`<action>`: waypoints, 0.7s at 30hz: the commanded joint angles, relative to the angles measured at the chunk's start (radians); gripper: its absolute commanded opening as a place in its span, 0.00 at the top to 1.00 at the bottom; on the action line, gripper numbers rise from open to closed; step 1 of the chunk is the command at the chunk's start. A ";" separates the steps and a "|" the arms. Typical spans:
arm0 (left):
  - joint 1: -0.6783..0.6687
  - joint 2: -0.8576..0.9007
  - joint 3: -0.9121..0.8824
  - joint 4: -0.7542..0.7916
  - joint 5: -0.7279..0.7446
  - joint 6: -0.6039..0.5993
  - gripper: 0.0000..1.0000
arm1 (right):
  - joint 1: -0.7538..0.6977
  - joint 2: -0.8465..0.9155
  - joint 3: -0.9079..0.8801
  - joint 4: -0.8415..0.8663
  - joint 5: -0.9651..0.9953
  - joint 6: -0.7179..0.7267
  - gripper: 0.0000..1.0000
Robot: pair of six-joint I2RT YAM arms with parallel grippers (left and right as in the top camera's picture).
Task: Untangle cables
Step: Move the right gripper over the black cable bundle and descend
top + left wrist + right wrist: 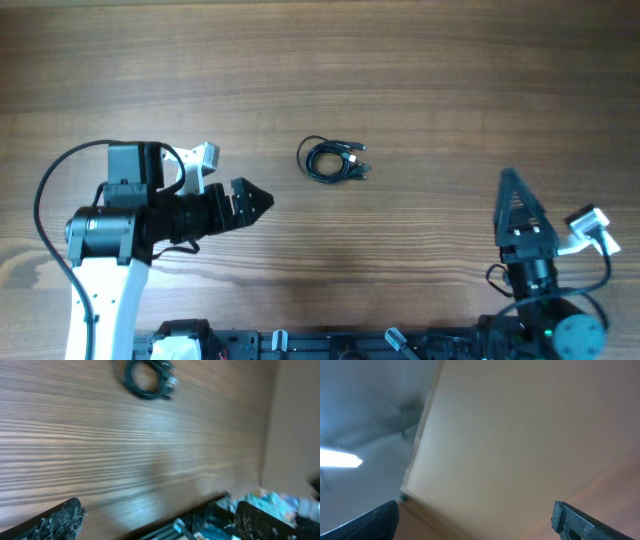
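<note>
The cables [335, 160] lie as one small black coiled bundle on the wooden table, plug ends pointing right. In the left wrist view the cables [147, 377] sit at the top, far ahead of the fingers. My left gripper [262, 198] hovers to the lower left of the bundle, pointing right. It is open and empty, its fingertips [70, 512] wide apart. My right gripper [512, 185] stands far right of the bundle and points away from me. The right gripper [476, 510] is open and empty, and no cables show in its view.
The arm bases and dark hardware [350, 345] line the table's near edge. A beige wall [295, 425] rises past the table's right side. The right wrist view takes in wall [520, 435] and a ceiling light [340, 458].
</note>
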 commanded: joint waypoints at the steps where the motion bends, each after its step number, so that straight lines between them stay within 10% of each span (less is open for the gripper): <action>1: 0.005 0.069 0.008 0.003 -0.204 -0.166 0.00 | 0.000 0.139 0.337 -0.279 -0.017 -0.486 0.00; 7: 0.005 0.179 0.008 0.016 -0.198 -0.177 0.00 | 0.000 0.657 0.961 -1.023 -0.058 -0.768 0.00; 11: 0.004 0.186 0.008 0.025 -0.183 -0.177 0.00 | 0.001 0.888 1.009 -1.112 -0.306 -0.573 0.00; 14: 0.004 0.187 0.008 0.035 -0.264 -0.267 0.00 | 0.076 1.047 1.009 -1.090 -0.555 -0.809 0.18; 21: 0.004 0.187 0.008 0.057 -0.366 -0.342 0.00 | 0.584 1.446 1.217 -1.264 0.049 -0.777 0.09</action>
